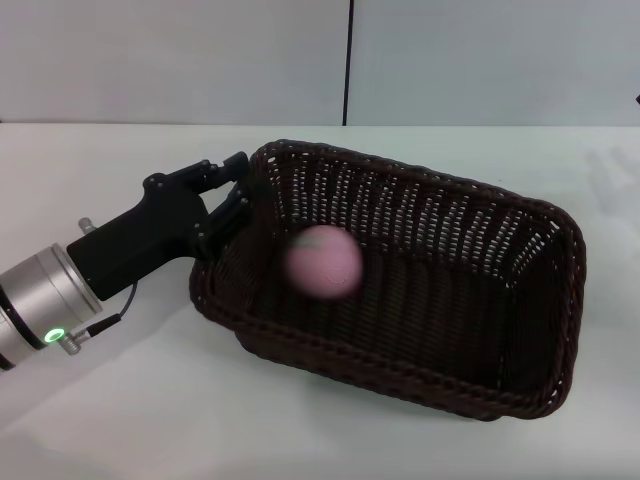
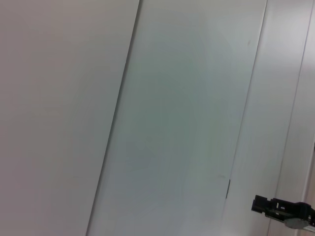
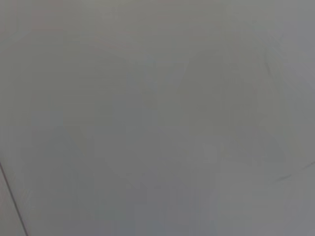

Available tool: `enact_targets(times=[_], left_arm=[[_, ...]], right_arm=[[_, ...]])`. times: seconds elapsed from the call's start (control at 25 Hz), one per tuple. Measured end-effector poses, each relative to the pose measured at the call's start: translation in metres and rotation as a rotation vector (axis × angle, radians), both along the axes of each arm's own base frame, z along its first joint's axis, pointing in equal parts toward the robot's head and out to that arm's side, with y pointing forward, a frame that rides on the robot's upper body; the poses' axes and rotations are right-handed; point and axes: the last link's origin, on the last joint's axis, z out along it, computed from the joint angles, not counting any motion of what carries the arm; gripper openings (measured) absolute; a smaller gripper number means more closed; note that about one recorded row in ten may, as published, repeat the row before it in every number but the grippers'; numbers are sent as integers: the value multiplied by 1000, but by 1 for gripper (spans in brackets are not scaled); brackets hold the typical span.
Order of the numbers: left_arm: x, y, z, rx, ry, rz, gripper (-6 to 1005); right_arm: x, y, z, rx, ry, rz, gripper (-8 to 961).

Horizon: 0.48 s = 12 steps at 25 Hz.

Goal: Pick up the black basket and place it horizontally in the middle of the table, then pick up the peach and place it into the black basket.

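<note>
peach (image 1: 323,262) in black basket (image 1: 520,390) (head view only)

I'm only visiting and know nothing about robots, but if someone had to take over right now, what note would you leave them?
Left claw: open, at the left end of the black basket, holding nothing.
Right claw: not in view.
Basket sits on the table, roughly central, a bit askew.
The peach shows blurred inside the basket; whether it has settled is unclear.
Done: basket placed, peach released into it.
Left: check the peach rests, pull the left arm away.
</note>
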Motion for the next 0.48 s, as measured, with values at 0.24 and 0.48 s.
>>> enact_targets(times=[0.24, 0.48], left_arm=[[-1, -1, 1, 7, -6, 1, 368], [-17, -2, 20, 158, -67, 110, 495]], right_arm=[[0, 0, 0, -3, -2, -1, 375], [3, -3, 1, 6, 3, -10, 375]])
